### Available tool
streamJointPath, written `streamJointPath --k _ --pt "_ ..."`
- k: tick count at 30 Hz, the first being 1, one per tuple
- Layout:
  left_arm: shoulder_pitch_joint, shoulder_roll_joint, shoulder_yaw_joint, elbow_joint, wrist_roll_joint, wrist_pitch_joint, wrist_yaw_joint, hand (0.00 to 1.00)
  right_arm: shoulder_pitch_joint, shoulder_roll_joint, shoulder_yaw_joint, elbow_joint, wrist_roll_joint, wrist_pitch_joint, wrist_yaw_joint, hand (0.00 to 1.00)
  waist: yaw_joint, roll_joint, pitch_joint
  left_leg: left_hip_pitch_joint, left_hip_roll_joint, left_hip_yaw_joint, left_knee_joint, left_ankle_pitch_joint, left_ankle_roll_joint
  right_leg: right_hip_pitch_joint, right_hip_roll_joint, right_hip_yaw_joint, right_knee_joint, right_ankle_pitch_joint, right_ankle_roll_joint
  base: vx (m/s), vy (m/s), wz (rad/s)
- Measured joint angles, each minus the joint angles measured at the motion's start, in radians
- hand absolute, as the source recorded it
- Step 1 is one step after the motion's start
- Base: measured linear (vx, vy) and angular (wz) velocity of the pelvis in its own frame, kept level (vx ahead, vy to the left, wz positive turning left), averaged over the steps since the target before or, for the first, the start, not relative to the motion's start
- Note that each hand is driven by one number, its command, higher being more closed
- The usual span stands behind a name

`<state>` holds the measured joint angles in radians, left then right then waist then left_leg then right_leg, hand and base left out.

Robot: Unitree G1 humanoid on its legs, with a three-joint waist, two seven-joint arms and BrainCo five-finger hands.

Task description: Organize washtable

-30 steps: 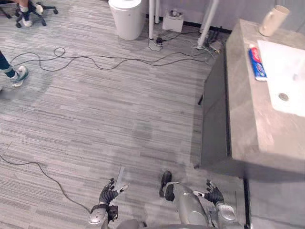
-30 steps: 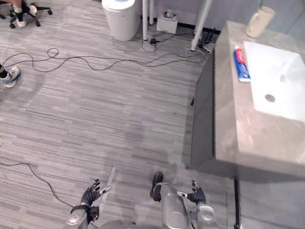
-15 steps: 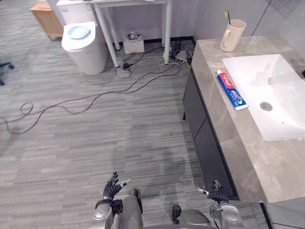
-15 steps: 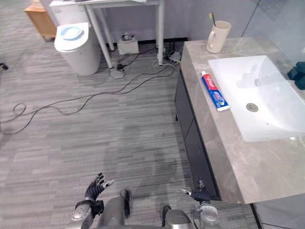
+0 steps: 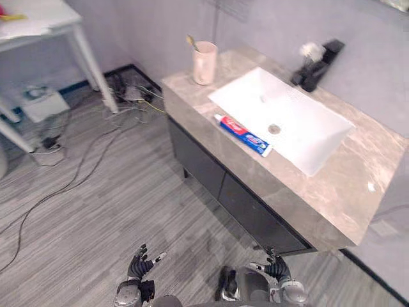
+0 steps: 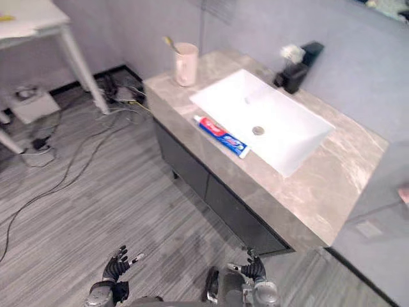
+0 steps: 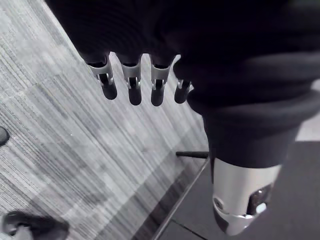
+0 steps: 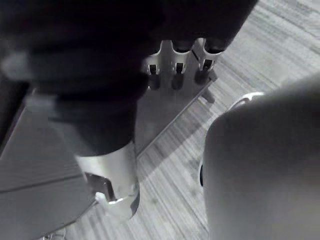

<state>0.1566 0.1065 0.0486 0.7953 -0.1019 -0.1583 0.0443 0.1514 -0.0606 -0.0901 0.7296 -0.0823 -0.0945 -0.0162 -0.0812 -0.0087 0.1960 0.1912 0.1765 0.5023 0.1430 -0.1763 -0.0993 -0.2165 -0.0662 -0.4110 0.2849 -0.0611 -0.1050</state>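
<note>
As they hang low, left hand (image 5: 139,264) and right hand (image 5: 275,267) splay.

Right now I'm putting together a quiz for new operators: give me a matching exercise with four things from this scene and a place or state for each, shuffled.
Things:
1 cup
2 toothpaste tube
3 sink
4 left hand

Place or state:
A white, set into the counter, with a drain in its bottom
B open, low over the floor
C upright at the counter's corner, a toothbrush inside
D lying flat on the counter along the sink's edge

Pairs: 1-C, 2-D, 3-A, 4-B
</note>
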Motion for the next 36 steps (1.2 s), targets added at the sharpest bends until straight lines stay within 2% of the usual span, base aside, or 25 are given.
streamJointPath --k 2,4,5,7,8,9,11,12,13,15,16,18,19,20,21,22,24,25,27,28,30,33,34,35,36 --pt "-0.019 -0.026 -0.004 0.001 0.000 -0.002 0.000 0.00 -0.002 -0.007 -0.038 -0.010 0.002 -0.009 -0.001 0.00 -0.023 0.031 0.009 0.009 0.013 -0.031 0.010 -0.001 -0.003 0.000 0.008 0.004 0.027 -0.041 0.010 0.19 -0.057 -0.21" --pt "-0.034 -0.025 -0.017 -0.001 0.000 -0.002 -0.003 0.00 0.003 -0.009 -0.058 0.002 0.002 -0.004 -0.001 0.00 -0.022 0.029 0.008 -0.007 0.046 -0.050 0.124 -0.005 -0.019 0.028 0.018 0.008 0.031 -0.082 0.022 0.22 -0.110 0.00" --pt "-0.034 -0.027 -0.019 -0.003 0.000 -0.002 -0.003 0.00 0.021 -0.014 -0.058 0.001 0.002 0.006 0.002 0.00 -0.020 0.023 0.011 -0.048 0.087 -0.083 0.279 -0.001 -0.034 0.070 0.031 0.013 0.015 -0.094 0.023 0.15 -0.096 -0.07" --pt "-0.015 -0.030 -0.019 -0.016 0.000 -0.003 -0.003 0.00 0.054 -0.031 -0.031 0.003 -0.001 0.027 0.017 0.00 -0.010 0.018 0.015 -0.134 0.138 -0.147 0.539 0.003 -0.090 0.134 0.052 0.037 -0.021 -0.103 0.018 0.19 -0.059 -0.35" --pt "-0.002 -0.029 -0.018 -0.023 0.000 -0.003 -0.002 0.00 0.062 -0.028 -0.032 0.003 -0.001 0.032 0.017 0.00 -0.012 0.018 0.015 -0.187 0.151 -0.178 0.647 -0.023 -0.094 0.165 0.064 0.059 -0.041 -0.109 0.010 0.23 -0.028 -0.53" --pt "0.003 -0.030 -0.017 -0.023 0.000 -0.002 -0.001 0.00 0.068 -0.026 -0.037 0.003 0.001 0.031 0.014 0.00 -0.011 0.017 0.016 -0.206 0.151 -0.178 0.669 -0.037 -0.088 0.179 0.067 0.072 -0.051 -0.109 0.009 0.19 0.027 -0.58" --pt "0.015 -0.029 -0.015 -0.023 -0.002 -0.002 0.000 0.00 0.073 -0.021 -0.058 0.017 0.006 0.031 -0.001 0.00 -0.007 0.008 0.016 -0.262 0.125 -0.188 0.594 -0.067 -0.051 0.214 0.066 0.137 -0.079 -0.103 0.006 0.20 0.073 -0.79" --pt "0.018 -0.029 -0.014 -0.023 -0.002 -0.002 0.000 0.00 0.072 -0.021 -0.059 0.024 0.007 0.031 -0.003 0.00 0.002 0.006 0.015 -0.269 0.115 -0.197 0.547 -0.068 -0.048 0.216 0.063 0.158 -0.078 -0.103 0.008 0.20 0.133 -1.07" --pt "0.020 -0.029 -0.011 -0.023 -0.003 -0.002 0.000 0.00 0.071 -0.021 -0.062 0.033 0.009 0.031 -0.005 0.00 0.019 0.004 0.014 -0.283 0.095 -0.233 0.436 -0.073 -0.039 0.218 0.060 0.204 -0.079 -0.103 0.014 0.20 0.188 -1.02" --pt "0.020 -0.029 0.000 -0.023 -0.004 -0.002 0.001 0.00 0.068 -0.017 -0.071 0.033 0.011 0.031 -0.006 0.00 0.024 -0.007 0.017 -0.317 0.053 -0.344 0.297 -0.071 -0.037 0.230 0.041 0.256 -0.078 -0.112 0.040 0.24 0.262 -0.94" --pt "0.018 -0.031 0.001 -0.024 -0.006 -0.003 0.003 0.00 0.072 -0.007 -0.077 0.033 0.011 0.030 -0.007 0.00 0.042 -0.011 0.009 -0.328 0.018 -0.444 0.180 -0.061 -0.045 0.236 0.019 0.307 -0.073 -0.121 0.072 0.25 0.358 -0.86" --pt "0.024 -0.040 0.001 -0.024 -0.007 -0.004 0.006 0.00 0.079 -0.014 -0.077 0.031 0.011 0.028 -0.007 0.00 0.042 0.004 0.001 -0.324 0.008 -0.509 0.091 -0.047 -0.063 0.235 0.013 0.349 -0.065 -0.133 0.114 0.21 0.338 -0.92" --pt "0.030 -0.049 0.001 -0.022 -0.013 -0.004 0.011 0.00 0.083 -0.024 -0.077 0.032 0.011 0.029 -0.008 0.00 0.043 0.025 -0.016 -0.314 0.008 -0.501 0.104 0.055 -0.056 0.243 0.008 0.389 -0.058 -0.144 0.152 0.27 0.401 -0.98" --pt "0.034 -0.051 0.001 -0.023 -0.013 -0.004 0.014 0.00 0.091 -0.002 -0.074 0.028 0.011 0.033 -0.011 0.00 0.043 -0.010 -0.032 -0.303 -0.023 -0.467 0.122 0.050 -0.032 0.250 -0.024 0.420 -0.064 -0.149 0.176 0.29 0.397 -0.78" --pt "0.038 -0.042 0.000 -0.026 -0.013 -0.004 0.017 0.00 0.102 0.012 -0.071 0.023 0.011 0.030 -0.007 0.00 0.037 -0.024 -0.040 -0.301 -0.042 -0.455 0.122 0.035 -0.021 0.250 -0.045 0.426 -0.065 -0.152 0.181 0.35 0.455 -0.46" --pt "0.023 -0.026 -0.005 -0.029 -0.013 -0.004 0.020 0.00 0.123 0.039 -0.071 0.010 0.011 0.030 -0.007 0.00 0.036 -0.057 -0.054 -0.301 -0.074 -0.431 0.131 0.012 -0.002 0.247 -0.081 0.440 -0.061 -0.158 0.202 0.24 0.273 -0.24" --pt "0.011 -0.018 -0.013 -0.029 -0.010 -0.003 0.021 0.00 0.119 0.053 -0.071 0.010 0.011 0.031 -0.005 0.00 0.040 -0.074 -0.063 -0.279 -0.096 -0.394 0.151 -0.024 0.025 0.238 -0.111 0.445 -0.027 -0.143 0.228 0.26 0.297 -0.52" --pt "0.009 -0.019 -0.018 -0.029 -0.006 -0.003 0.021 0.00 0.111 0.054 -0.077 0.012 0.011 0.047 -0.007 0.00 0.043 -0.065 -0.059 -0.243 -0.098 -0.358 0.148 -0.039 0.045 0.202 -0.118 0.451 0.074 -0.130 0.235 0.25 0.321 -0.74" --pt "0.013 -0.017 -0.026 -0.029 -0.004 -0.003 0.021 0.00 0.111 0.044 -0.083 0.015 0.011 0.055 -0.008 0.00 0.038 -0.055 -0.056 -0.175 -0.110 -0.299 0.120 -0.039 0.068 0.116 -0.148 0.414 0.262 -0.097 0.215 0.23 0.261 -0.67" --pt "0.014 -0.015 -0.035 -0.028 -0.004 0.002 0.025 0.00 0.110 0.040 -0.084 0.019 0.011 0.057 -0.008 0.00 0.036 -0.051 -0.056 -0.161 -0.112 -0.291 0.112 -0.040 0.073 0.095 -0.157 0.381 0.297 -0.098 0.213 0.20 0.175 -0.54" --pt "0.025 0.016 -0.036 -0.018 -0.005 0.003 0.023 0.00 0.099 0.027 -0.088 0.044 0.011 0.060 -0.008 0.00 0.032 -0.037 -0.050 -0.117 -0.103 -0.277 0.073 -0.040 0.076 0.067 -0.156 0.209 0.350 -0.155 0.190 0.17 0.099 -0.32" --pt "0.024 0.039 -0.028 -0.006 -0.005 0.008 0.025 0.00 0.084 0.010 -0.074 0.066 0.010 0.060 -0.009 0.00 0.030 -0.028 -0.045 -0.107 -0.086 -0.254 0.054 -0.039 0.076 0.049 -0.080 0.093 0.253 -0.171 0.164 0.13 -0.008 -0.24" --pt "0.024 0.040 -0.020 0.004 -0.006 0.009 0.025 0.00 0.076 0.006 -0.073 0.073 0.010 0.060 -0.010 0.00 0.033 -0.035 -0.047 -0.106 -0.101 -0.248 0.053 -0.040 0.075 0.053 -0.056 0.056 0.125 -0.112 0.122 0.15 -0.068 -0.35" --pt "0.016 0.024 -0.012 0.027 -0.006 0.016 0.025 0.00 0.069 -0.019 -0.072 0.085 0.009 0.060 -0.010 0.00 0.035 -0.014 -0.042 -0.095 -0.101 -0.252 0.045 -0.038 0.071 0.090 -0.036 0.046 0.068 -0.103 0.080 0.15 -0.048 -0.38" --pt "0.018 0.011 -0.013 0.033 -0.006 0.019 0.024 0.00 0.065 -0.032 -0.068 0.088 0.008 0.059 -0.010 0.00 0.035 0.011 -0.039 -0.094 -0.090 -0.252 0.043 -0.035 0.066 0.104 -0.019 0.047 0.035 -0.081 0.079 0.14 -0.031 -0.38"
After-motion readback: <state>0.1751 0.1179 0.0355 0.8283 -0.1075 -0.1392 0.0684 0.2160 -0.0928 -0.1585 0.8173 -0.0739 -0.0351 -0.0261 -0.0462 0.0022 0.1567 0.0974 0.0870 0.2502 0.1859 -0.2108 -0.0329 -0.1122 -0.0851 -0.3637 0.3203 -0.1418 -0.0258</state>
